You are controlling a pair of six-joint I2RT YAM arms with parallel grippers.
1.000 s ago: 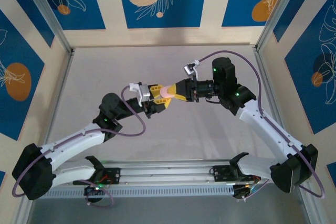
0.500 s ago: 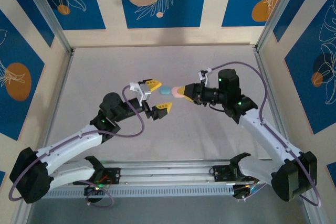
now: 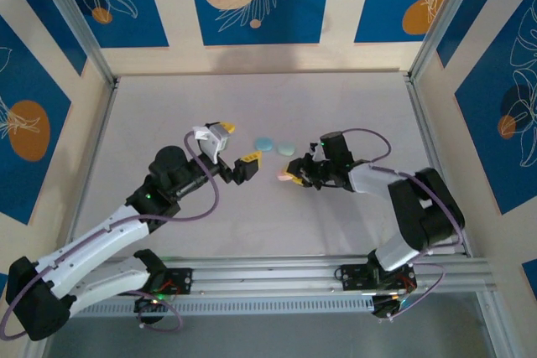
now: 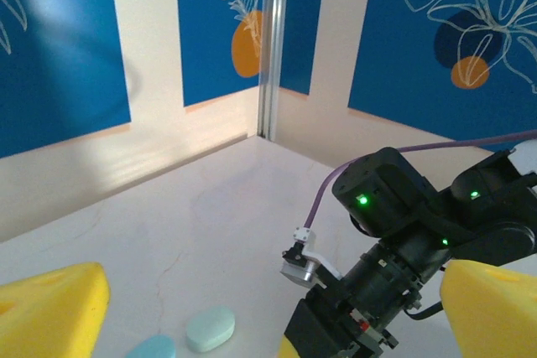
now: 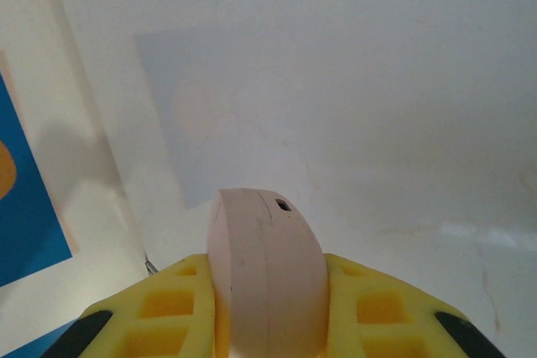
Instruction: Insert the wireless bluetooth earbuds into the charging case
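Holding: your right gripper (image 3: 289,178) clamps the pink case (image 5: 264,274).
Case: likely light, slippery; grip its flat faces.
Left gripper (image 3: 237,143): released.

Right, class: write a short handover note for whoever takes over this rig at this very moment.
Left gripper: open, empty, raised beside the table's middle.
Right gripper: shut on the pink charging case, gripped on edge between the yellow fingers.
Two teal-blue pieces lie side by side on the table, just beyond both grippers. They are too small to tell whether they are buds or case parts.
Done: the case is in hand.
Left: no earbud is seen seated, so the insertion remains.
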